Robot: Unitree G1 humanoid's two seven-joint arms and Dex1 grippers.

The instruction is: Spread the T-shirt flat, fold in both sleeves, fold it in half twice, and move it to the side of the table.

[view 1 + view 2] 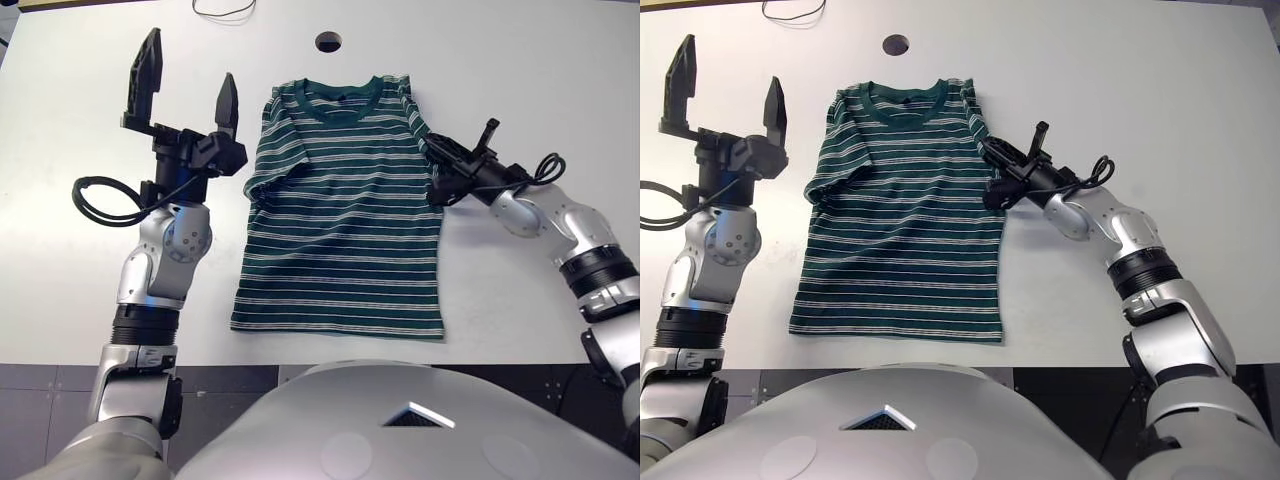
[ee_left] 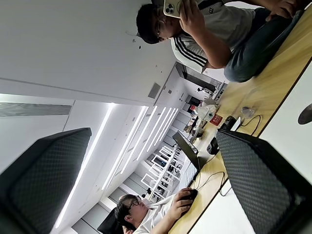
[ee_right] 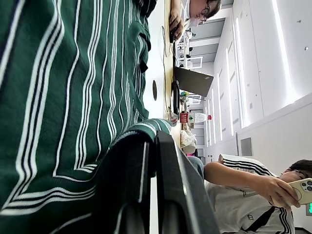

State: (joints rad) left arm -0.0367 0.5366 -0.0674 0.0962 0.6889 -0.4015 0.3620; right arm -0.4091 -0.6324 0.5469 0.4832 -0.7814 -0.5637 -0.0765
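Observation:
A green T-shirt (image 1: 340, 220) with white stripes lies flat on the white table (image 1: 520, 80), collar at the far side and only the left sleeve turned in over the body. My left gripper (image 1: 190, 65) is raised above the table just left of the shirt's shoulder. It is open, its two fingers (image 2: 263, 180) wide apart with nothing between them. My right gripper (image 1: 437, 172) lies low at the shirt's right edge, by the right sleeve. In the right wrist view striped fabric (image 3: 58, 97) is pinched between its fingers (image 3: 170, 185).
A round dark hole (image 1: 328, 42) sits in the tabletop just beyond the collar, and a thin cable loop (image 1: 225, 12) lies at the far edge. Bare table stretches left and right of the shirt. The near table edge runs just below the hem.

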